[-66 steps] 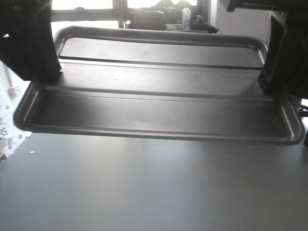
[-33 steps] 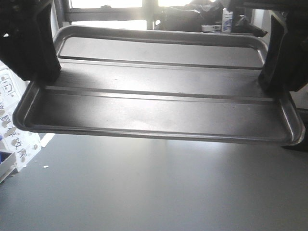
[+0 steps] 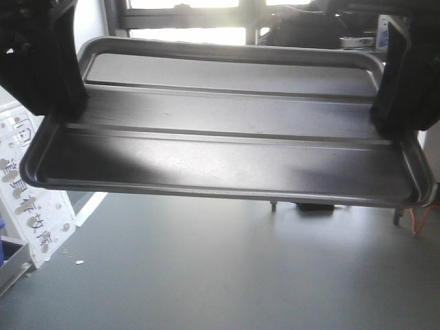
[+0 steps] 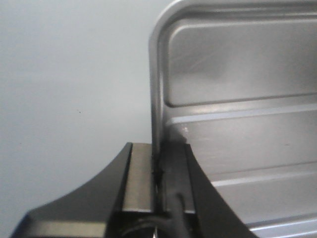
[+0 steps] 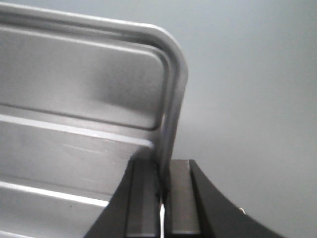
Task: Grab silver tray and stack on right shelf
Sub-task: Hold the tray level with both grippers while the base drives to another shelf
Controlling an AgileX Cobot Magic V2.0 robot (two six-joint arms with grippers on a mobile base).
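The silver tray [image 3: 227, 137] hangs level in the air across the front view, its two lengthwise ridges showing. My left gripper [image 3: 58, 113] is shut on the tray's left rim, and my right gripper [image 3: 388, 120] is shut on its right rim. In the left wrist view the left gripper [image 4: 157, 163] pinches the tray's [image 4: 237, 119] rim edge between both pads. In the right wrist view the right gripper [image 5: 164, 176] pinches the tray's [image 5: 84, 114] rim the same way. The right shelf is out of view.
A grey floor [image 3: 206, 268] lies below the tray. A white board with printed characters [image 3: 31, 199] and a blue item stand at the left. Metal legs and an orange cable [image 3: 416, 220] show at the right under the tray. Windows [image 3: 185, 17] are behind.
The background has slid to the right behind the tray: the white board has come further into view at the left, the window frame has shifted right. Both grippers keep their hold.
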